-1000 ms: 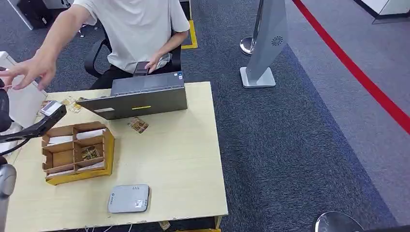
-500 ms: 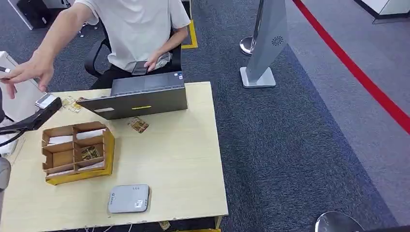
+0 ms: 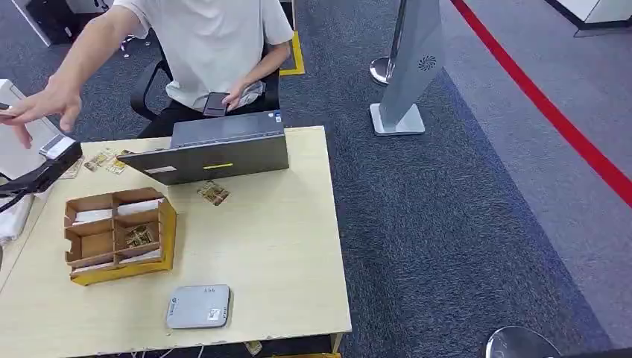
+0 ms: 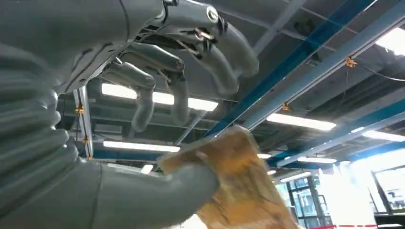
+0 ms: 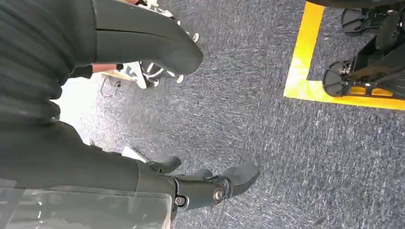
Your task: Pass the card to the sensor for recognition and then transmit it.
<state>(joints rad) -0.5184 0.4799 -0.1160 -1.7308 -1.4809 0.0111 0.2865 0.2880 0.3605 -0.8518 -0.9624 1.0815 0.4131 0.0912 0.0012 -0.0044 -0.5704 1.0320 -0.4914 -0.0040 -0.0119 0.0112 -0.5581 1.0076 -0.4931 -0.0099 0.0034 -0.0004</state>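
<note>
Tan card point(image 4: 239, 186) loose at left thumb point(image 4: 157, 143), raised toward person's hand point(image 3: 37, 108); handover pending, scan seemingly done. Right hand point(image 5: 210, 183) hangs, fingers loose, holding nothing.

The right hand point(image 5: 205, 183) hangs empty over grey carpet point(image 5: 248, 109).

Card on tabletop point(image 3: 276, 246) between laptop point(image 3: 216, 153) and sensor point(image 3: 198, 306).

office | grey carpet point(image 3: 447, 209) | laptop point(image 3: 216, 153) on desk point(image 3: 283, 253) | office chair point(image 3: 149, 82)
</note>
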